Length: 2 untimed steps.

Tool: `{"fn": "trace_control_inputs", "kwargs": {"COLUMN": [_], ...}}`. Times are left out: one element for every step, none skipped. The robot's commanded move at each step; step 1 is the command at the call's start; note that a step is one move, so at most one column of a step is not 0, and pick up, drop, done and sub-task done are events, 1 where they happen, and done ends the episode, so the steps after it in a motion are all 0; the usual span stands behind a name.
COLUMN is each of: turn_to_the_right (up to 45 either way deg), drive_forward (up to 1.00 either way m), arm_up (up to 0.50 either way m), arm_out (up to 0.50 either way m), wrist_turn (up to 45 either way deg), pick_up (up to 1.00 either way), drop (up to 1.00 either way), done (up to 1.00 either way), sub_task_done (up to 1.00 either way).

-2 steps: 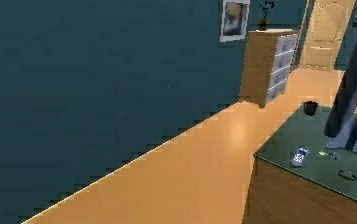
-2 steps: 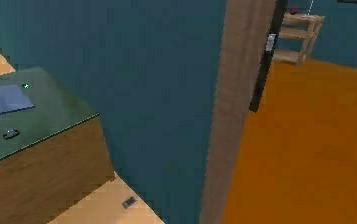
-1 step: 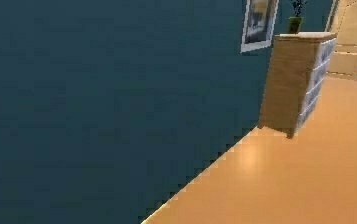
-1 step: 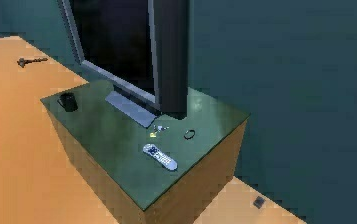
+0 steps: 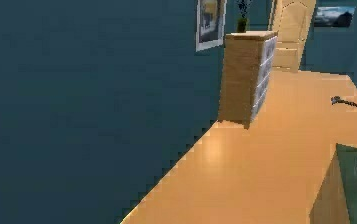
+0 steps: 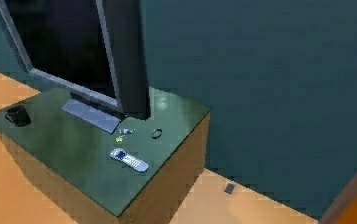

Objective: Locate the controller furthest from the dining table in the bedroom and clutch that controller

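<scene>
A grey remote control (image 6: 129,160) lies on the green-topped stand (image 6: 181,112) before the television (image 6: 81,50) — a dark cup (image 6: 18,116) at the stand's corner — and I cannot tell how the gripper's jaws stand.

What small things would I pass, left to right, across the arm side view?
Dark round object, then the pale controller, then a small dark ring, all on the green stand; last, a small dark item on the floor.

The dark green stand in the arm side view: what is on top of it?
A large dark screen, a small dark round thing, a pale controller and a small ring. The screen hides the part of the stand behind it.
</scene>
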Motion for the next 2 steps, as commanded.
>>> {"fn": "trace_control_inputs", "kwargs": {"turn_to_the_right": [0.0, 30.0], "drive_forward": [0.25, 0.00], "arm_up": [0.00, 0.00], "arm_out": [0.00, 0.00], "wrist_turn": [0.0, 0.0], "pick_up": [0.00, 0.00], "drop": [0.00, 0.00], "done": [0.00, 0.00], "sub_task_done": [0.00, 0.00]}}
